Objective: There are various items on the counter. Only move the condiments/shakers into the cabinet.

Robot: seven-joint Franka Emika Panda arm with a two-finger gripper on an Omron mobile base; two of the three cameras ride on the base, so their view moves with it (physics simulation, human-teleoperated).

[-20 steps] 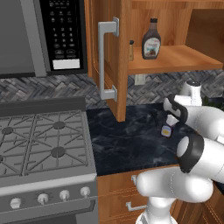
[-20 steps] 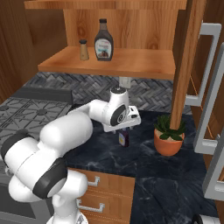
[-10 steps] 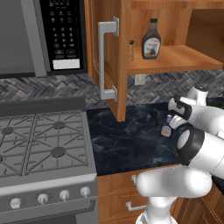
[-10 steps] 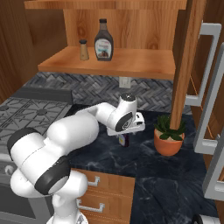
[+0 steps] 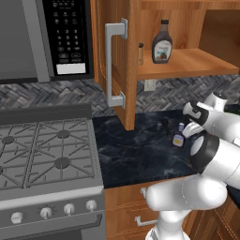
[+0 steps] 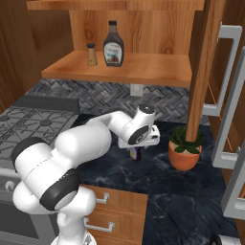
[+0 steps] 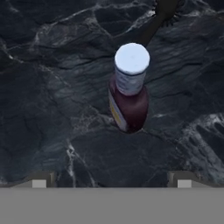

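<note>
1. End effector point(image 7: 111, 183) poised over small bottle point(image 7: 129, 87), fingertips point(image 7: 39, 181) spread wide apart, clamped on nothing. Bottle upright on dark surface point(image 7: 52, 87), centred between the fingertips but not yet between them.
2. Small bottle point(image 5: 178, 139) in front of the open cabinet point(image 5: 187, 63), below its shelf; same bottle point(image 6: 135, 153) just left of the potted plant point(image 6: 184, 148), near it but apart.
3. Shaker point(image 6: 91, 54) and syrup bottle point(image 6: 114, 44) already on the cabinet shelf, side by side. Small bottle judged the last condiment left to move.
4. Tiny dark object point(image 7: 164, 13) on the surface beyond the bottle, apart from it.
5. Risks: descent off-centre could let one fingertip strike the pale cap and tip the bottle; rounded body may slip if gripped too high; lift path toward the shelf passes close to the open cabinet door point(image 6: 203, 72), contact possible.
6. Versus half a second ago: wrist further right and lower in both base views; bottle, plant and shelf items unmoved; fingers unchanged, wide.
</note>
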